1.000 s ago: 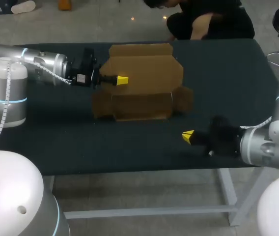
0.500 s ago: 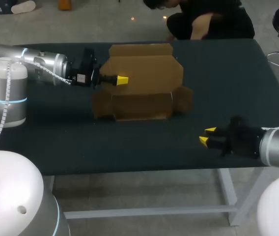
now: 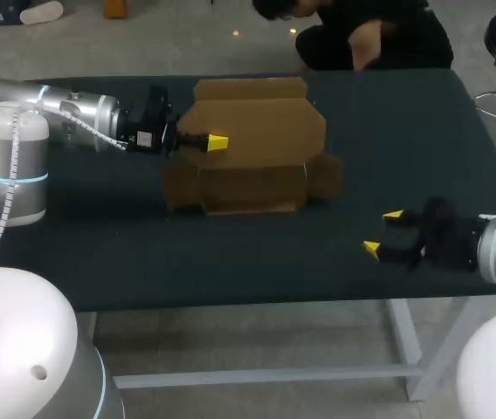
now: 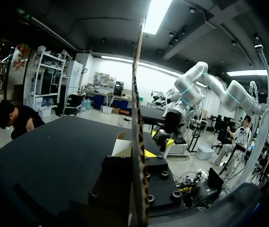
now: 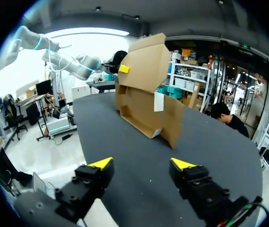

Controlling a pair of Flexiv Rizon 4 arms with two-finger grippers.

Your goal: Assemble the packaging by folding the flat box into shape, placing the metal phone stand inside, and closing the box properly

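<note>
At upper left, the left gripper (image 3: 217,141) pinches the raised back panel of the half-folded cardboard box (image 3: 257,170), which stands upper centre on the bench (image 3: 99,236). Its open tray shows bare cardboard. At lower right, the right gripper (image 3: 382,231) hangs spread, well apart from it.
</note>
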